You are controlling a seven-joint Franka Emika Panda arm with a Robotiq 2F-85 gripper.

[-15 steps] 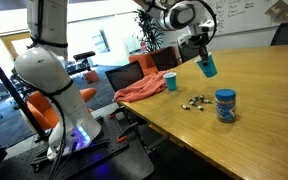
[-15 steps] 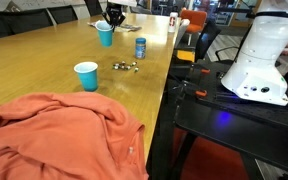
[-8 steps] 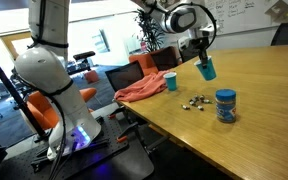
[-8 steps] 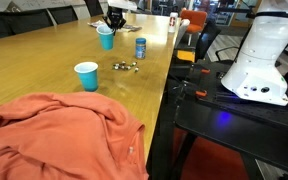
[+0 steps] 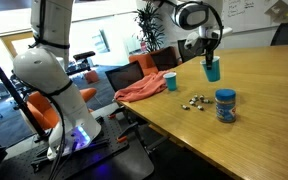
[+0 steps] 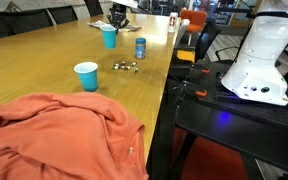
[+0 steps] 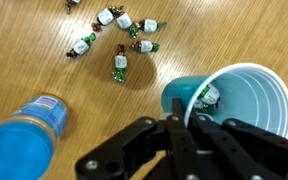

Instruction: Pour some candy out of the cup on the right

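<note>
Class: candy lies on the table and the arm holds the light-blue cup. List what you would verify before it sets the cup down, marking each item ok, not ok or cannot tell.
1. The gripper is shut on the cup: ok.
2. The cup is roughly upright, mouth up, in both exterior views: ok.
3. The candy lies on the table: ok.
4. A piece shows inside the cup in the wrist view: ok.
5. The blue jar stands apart from the cup: ok.
6. The cup's base touches the table: cannot tell.
</note>
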